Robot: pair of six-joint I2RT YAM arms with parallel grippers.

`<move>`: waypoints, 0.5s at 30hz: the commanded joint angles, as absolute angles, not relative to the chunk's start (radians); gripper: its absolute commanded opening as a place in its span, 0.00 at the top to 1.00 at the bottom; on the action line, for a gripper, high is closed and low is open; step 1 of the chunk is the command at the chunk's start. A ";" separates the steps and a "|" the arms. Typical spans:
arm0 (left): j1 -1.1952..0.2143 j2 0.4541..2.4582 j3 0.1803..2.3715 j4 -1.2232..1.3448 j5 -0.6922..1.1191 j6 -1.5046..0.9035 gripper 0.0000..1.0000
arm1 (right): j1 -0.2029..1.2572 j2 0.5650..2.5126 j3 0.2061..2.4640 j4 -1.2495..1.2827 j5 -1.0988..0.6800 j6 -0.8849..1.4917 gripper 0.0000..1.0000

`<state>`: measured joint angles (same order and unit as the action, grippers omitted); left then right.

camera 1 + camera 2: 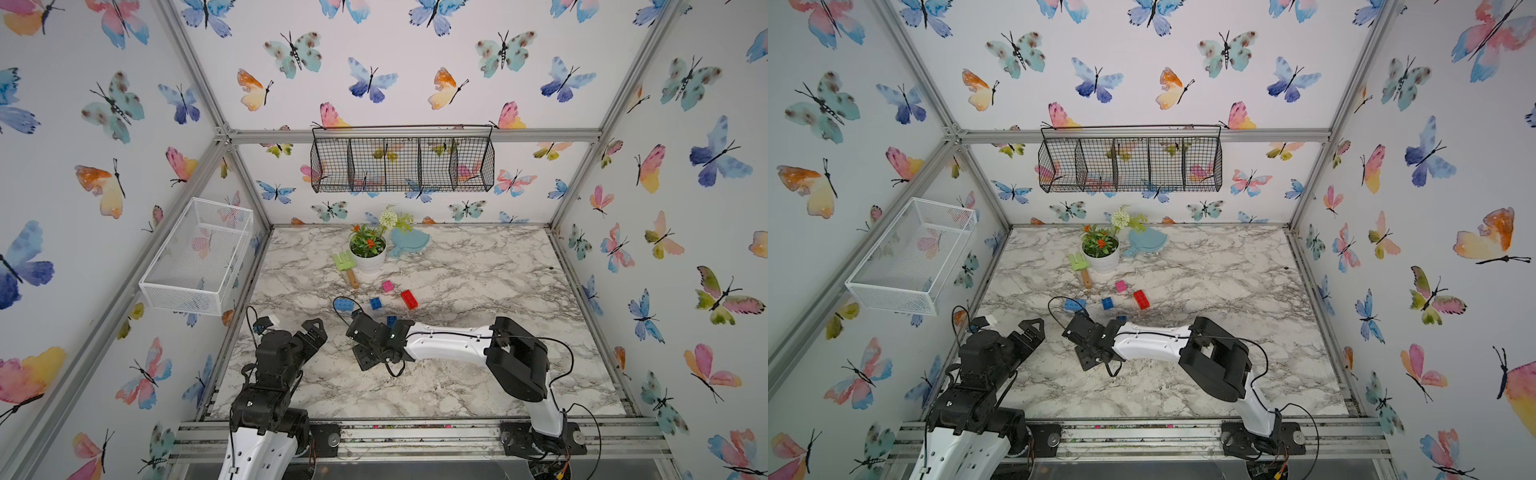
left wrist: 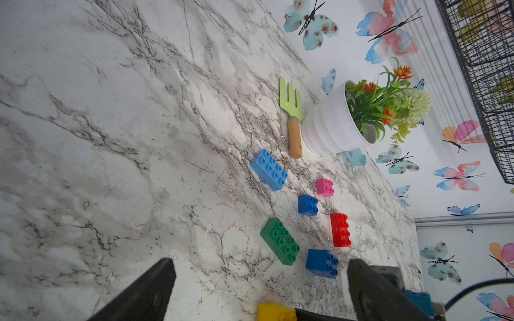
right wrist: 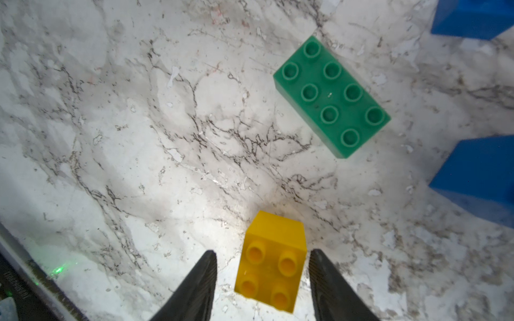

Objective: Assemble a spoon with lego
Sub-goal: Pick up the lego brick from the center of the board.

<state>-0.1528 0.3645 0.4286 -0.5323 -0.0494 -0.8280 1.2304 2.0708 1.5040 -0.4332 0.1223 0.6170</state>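
The lego lies as loose single bricks on the marble table (image 1: 478, 291); the spoon is out of view. In the left wrist view I see light blue (image 2: 268, 169), pink (image 2: 325, 187), dark blue (image 2: 308, 204), red (image 2: 340, 230), green (image 2: 280, 241), a second dark blue (image 2: 322, 263) and yellow (image 2: 275, 311). My right gripper (image 3: 262, 252) is low over the table, open, its fingers either side of the yellow brick (image 3: 272, 266) with a gap showing on one side. The green brick (image 3: 331, 97) lies just beyond. My left gripper (image 2: 260, 262) hovers wide open at the near left and holds nothing.
A white flower pot (image 1: 368, 259), a green toy rake (image 1: 345, 262) and a pale-blue dish (image 1: 409, 241) stand at the back. A white mesh basket (image 1: 199, 253) hangs on the left wall and a black wire basket (image 1: 403, 164) on the back wall.
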 commanded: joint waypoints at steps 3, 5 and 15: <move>-0.157 0.347 0.448 -0.534 -0.040 -0.816 0.02 | 1.235 2.109 1.534 -0.472 0.182 0.642 0.48; -0.157 0.345 0.448 -0.533 -0.040 -0.816 0.02 | 1.235 2.119 1.542 -0.471 0.189 0.645 0.50; -0.156 0.341 0.449 -0.532 -0.035 -0.811 0.02 | 1.235 2.144 1.575 -0.510 0.225 0.657 0.78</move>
